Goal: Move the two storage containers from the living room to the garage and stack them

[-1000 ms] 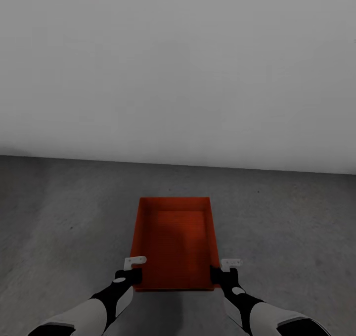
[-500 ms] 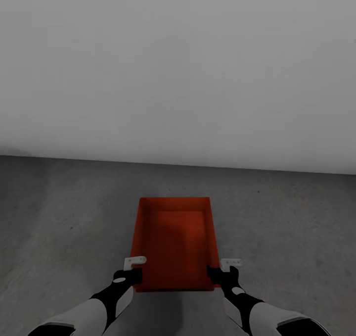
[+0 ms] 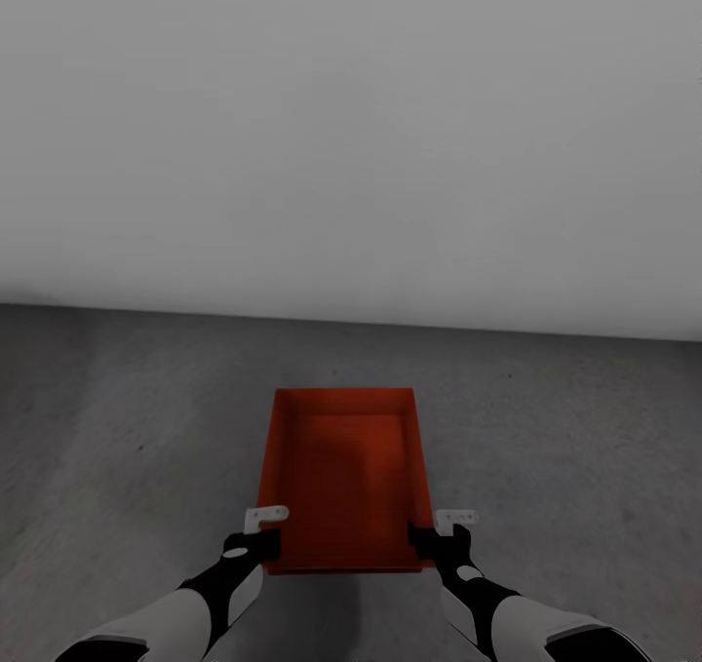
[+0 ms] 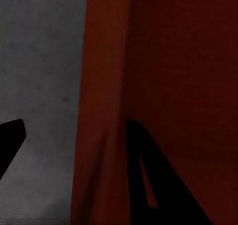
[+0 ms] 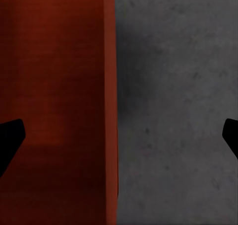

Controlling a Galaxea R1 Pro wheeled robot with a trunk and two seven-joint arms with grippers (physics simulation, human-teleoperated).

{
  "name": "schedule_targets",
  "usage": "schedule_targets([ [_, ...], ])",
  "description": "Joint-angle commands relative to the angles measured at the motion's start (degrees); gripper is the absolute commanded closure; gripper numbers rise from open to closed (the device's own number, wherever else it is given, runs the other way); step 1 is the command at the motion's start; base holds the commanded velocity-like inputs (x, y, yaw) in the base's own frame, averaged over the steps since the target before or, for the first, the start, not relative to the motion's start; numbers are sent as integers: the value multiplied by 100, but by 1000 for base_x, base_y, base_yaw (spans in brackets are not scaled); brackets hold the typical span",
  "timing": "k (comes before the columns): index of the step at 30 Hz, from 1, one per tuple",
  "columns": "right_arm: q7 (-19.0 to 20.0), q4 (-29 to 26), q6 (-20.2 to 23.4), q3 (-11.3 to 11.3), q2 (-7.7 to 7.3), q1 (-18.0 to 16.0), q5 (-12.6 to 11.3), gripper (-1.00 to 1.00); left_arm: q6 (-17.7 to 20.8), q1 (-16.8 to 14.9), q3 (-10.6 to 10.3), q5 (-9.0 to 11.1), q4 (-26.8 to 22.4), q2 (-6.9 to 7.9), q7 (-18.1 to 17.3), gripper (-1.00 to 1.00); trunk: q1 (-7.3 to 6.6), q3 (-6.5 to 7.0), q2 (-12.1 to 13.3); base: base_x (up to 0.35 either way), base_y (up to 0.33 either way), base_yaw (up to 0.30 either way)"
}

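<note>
Storage container (image 3: 341, 477) on floor (image 3: 565, 447), walls straddled by parted left claw (image 3: 261, 525) and right claw (image 3: 441, 530); lopsided withdrawal risks dragging it.

Obstacles: one orange-red storage container (image 3: 341, 477), lower centre of the head view, standing on the dark grey floor (image 3: 117, 447); a white wall (image 3: 351, 126) across the upper half.

Occupied space: left pincer (image 3: 261, 530) astride the container's left wall near the lower corner, right pincer (image 3: 439, 533) astride the right wall; in both wrist views one finger is inside and one outside.

Free room: bare floor at lower left, lower right, and between container and wall; the container's interior stands open from above.
</note>
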Motion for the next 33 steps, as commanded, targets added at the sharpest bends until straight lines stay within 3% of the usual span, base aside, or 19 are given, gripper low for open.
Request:
schedule_targets([
  [1, -8, 18, -32, 51, 3, -7, -58, -100, -33, 2, 66, 84, 49, 0, -1, -100, -9, 14, 41, 0, 0, 0],
  [33, -27, 18, -40, 46, 3, -7, -58, -100, -45, 2, 66, 84, 48, 14, -2, -100, -712, 589, 1324, 0, 0, 0],
])
